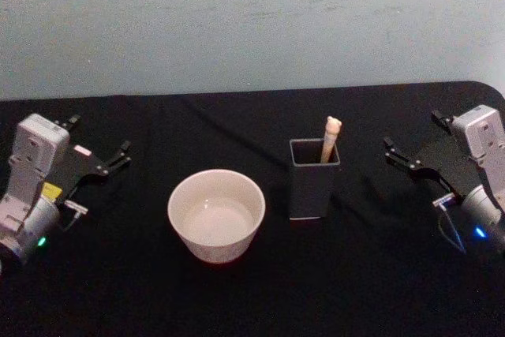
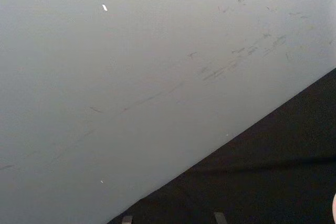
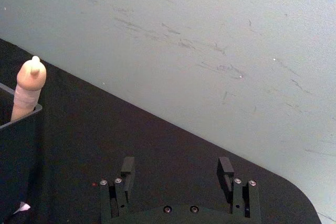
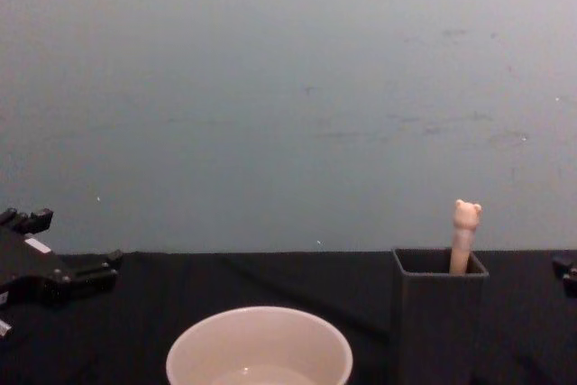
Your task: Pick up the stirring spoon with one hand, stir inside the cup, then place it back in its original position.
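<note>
Stirring spoon (image 1: pixel 331 136) upright in the dark grey square holder (image 1: pixel 314 191), leaning into a far corner. Cream handle and bear head poking above the rim, neck and bowl hidden inside.

Near the holder on the robot's left, apart from it, the wide cream cup (image 1: pixel 216 215), standing open-mouthed on the black tablecloth (image 1: pixel 260 297).

Well off to the right of the holder, near the table's edge, the right gripper (image 1: pixel 412 132). Fingers (image 3: pixel 127 170) spread wide apart, holding nothing, pointed towards the pale far wall (image 1: pixel 237 21). From its wrist camera, the spoon's handle and a corner of the holder off to one side.

Well off to the left, beyond the cup, the left gripper (image 1: pixel 101 133), likewise out near the table's edge. Fingers apart and empty, tips just peeking in at the border of its own wrist view.
</note>
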{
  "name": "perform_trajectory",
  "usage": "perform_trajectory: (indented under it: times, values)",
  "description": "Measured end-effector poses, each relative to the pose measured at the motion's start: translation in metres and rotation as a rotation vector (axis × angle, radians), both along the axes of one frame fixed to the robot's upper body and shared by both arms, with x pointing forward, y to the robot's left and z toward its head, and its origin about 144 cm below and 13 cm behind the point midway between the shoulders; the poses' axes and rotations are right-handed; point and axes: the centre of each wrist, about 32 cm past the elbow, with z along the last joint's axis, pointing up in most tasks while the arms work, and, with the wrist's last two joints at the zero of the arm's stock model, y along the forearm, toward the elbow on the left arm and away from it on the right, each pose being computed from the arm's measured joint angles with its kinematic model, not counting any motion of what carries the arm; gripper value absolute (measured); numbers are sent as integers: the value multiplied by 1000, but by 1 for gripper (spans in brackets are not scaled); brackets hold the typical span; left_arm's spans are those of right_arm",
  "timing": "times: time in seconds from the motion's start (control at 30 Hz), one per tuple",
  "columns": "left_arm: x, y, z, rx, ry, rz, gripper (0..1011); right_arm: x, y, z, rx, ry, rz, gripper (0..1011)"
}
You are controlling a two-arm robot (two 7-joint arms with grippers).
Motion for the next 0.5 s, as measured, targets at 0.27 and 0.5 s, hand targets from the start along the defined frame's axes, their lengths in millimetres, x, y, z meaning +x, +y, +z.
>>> perform_trajectory:
  times: [0.27,0.5]
  values:
    - [0,0,0,0,0,0,1001,0,0,0,0,0,0,1000]
    - [0,0,0,0,0,0,1001,0,0,0,0,0,0,1000]
